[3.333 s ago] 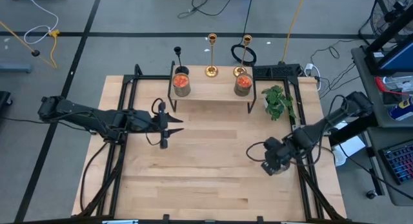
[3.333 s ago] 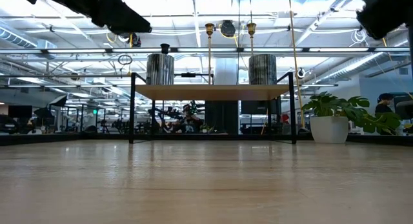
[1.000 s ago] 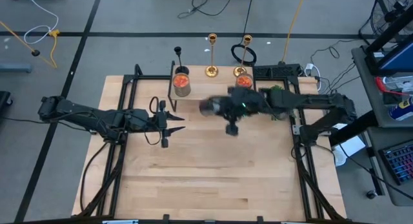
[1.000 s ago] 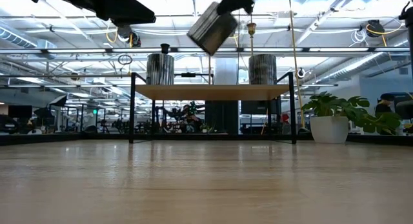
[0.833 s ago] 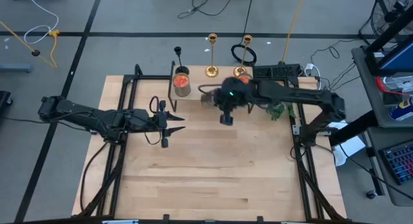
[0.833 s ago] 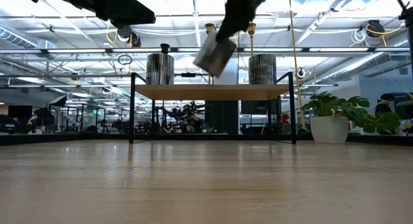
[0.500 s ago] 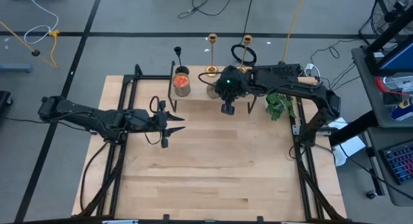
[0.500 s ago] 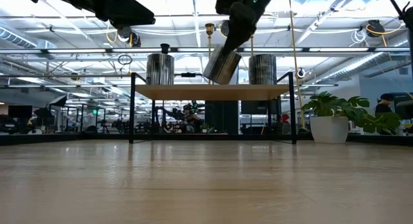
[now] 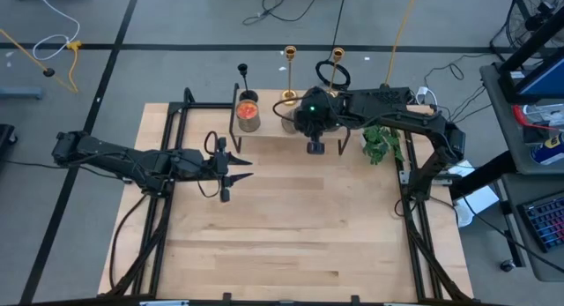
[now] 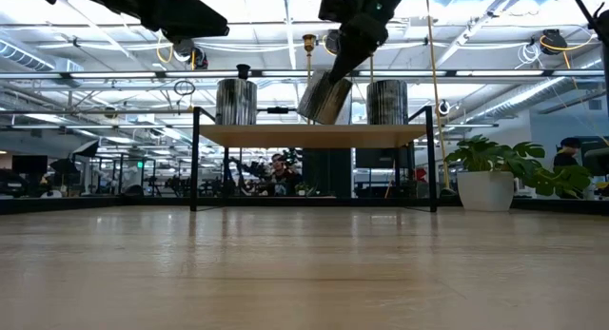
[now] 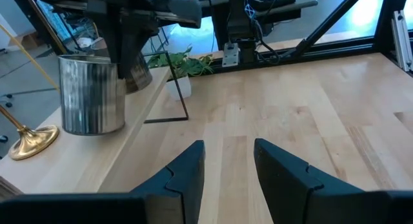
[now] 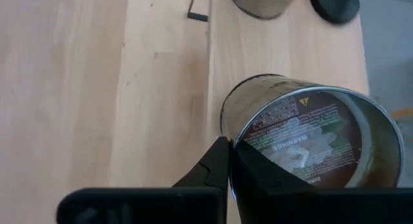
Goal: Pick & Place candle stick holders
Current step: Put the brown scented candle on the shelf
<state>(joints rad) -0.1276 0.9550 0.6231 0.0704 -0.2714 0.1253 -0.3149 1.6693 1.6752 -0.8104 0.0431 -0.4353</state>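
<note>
Two gold candle stick holders [image 9: 289,77] [image 9: 337,70] and a black one [image 9: 243,77] stand by their round bases at the far edge of a small wooden shelf [image 9: 273,134]. My right gripper [image 9: 306,121] is over the shelf, shut on a silver candle tin [image 10: 324,97] that is tilted between two tins [image 10: 236,102] [image 10: 387,102] standing on the shelf. My left gripper [image 9: 225,169] hangs open above the table's left half, with nothing between its fingers [image 11: 187,169]. My right gripper pinches the silver tin at its edge [image 12: 233,146] between the two fingers, coming from above and slanting down. The tin hangs tilted below the fingers, its lower edge [image 10: 314,117] just above the shelf top. Its round face with a warning label [image 12: 310,137] is turned toward the wrist.
A potted plant [image 9: 381,138] stands on the table right of the shelf. The shelf rests on thin black legs [image 10: 195,168]. The wooden table top [image 9: 291,227] spreads out in front of the shelf. Cables and a black ring [image 9: 333,75] lie beyond the far edge.
My right gripper has carried the silver tin toward the table's far edge and down, from above the table in front of the shelf to just over the shelf top between the two standing tins. The tin has stayed tilted. In the last half second it has hardly moved.
</note>
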